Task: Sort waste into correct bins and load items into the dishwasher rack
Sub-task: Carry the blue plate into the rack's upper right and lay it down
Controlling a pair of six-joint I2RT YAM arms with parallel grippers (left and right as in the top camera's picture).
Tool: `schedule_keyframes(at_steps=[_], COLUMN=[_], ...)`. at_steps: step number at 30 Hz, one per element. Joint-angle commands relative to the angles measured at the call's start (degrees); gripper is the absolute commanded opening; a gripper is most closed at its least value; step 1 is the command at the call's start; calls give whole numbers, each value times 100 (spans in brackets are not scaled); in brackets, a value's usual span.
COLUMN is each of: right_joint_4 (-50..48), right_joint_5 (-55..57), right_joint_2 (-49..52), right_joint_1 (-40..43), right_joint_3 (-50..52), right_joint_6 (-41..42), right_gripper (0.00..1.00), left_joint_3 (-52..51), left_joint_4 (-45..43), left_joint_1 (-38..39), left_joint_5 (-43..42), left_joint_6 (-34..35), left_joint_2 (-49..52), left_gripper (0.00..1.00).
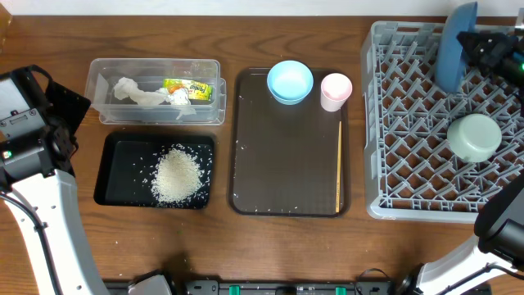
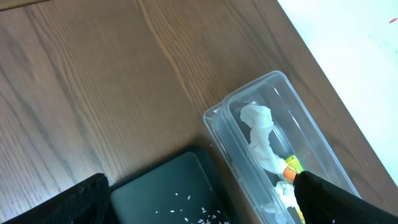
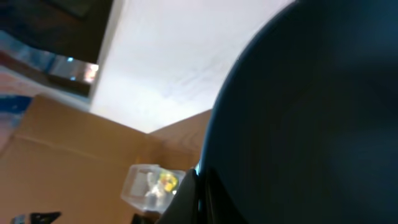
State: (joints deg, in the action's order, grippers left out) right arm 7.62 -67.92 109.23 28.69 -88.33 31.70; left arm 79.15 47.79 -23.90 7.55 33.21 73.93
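While the right arm reached over the far right corner of the desk [image 1: 246,246], its right claw [image 1: 483,49] was clamped on the large dark blue plate [image 1: 455,45]. The plate stood on edge over the far side of the dishwasher rack [image 1: 409,164]. From the right wrist view the plate's dark face filled most of the frame, and the fingers themselves showed at the bottom.

Nearer the front of the rack, the mint green bowl [image 1: 473,137] sat among the grid.

Beside the rack, toward the middle of the desk, lay the dark brown serving tray [image 1: 278,164]. The light blue bowl [image 1: 290,81] and the small pink cup [image 1: 336,90] stood side by side at its far edge. The chopsticks [image 1: 339,164] lay along its right rim.

At the left edge of the desk, the left claw [image 2: 199,202] was spread wide and held nothing, its dark fingers [image 2: 68,202] well apart.

Just past it, the clear tub [image 1: 155,61] held the crumpled tissue [image 1: 135,93] and the yellow-green wrapper [image 1: 188,88]. The black tray [image 1: 119,164] lay just in front of the tub, toward the near edge, with the rice [image 1: 177,174] heaped in its right half and loose grains scattered around.
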Motion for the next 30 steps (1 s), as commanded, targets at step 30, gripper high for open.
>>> schedule_keyframes(at_steps=[30], right_joint_4=[1058], right_joint_5=[1480], right_joint_2=[-26], right_joint_1=[660], right_joint_3=[22], right_joint_6=[-428], right_gripper=[1], left_joint_3=[57], left_joint_4=[17], left_joint_1=[-26], left_joint_5=[66], left_joint_6=[31], left_joint_2=[22], left_gripper=[96])
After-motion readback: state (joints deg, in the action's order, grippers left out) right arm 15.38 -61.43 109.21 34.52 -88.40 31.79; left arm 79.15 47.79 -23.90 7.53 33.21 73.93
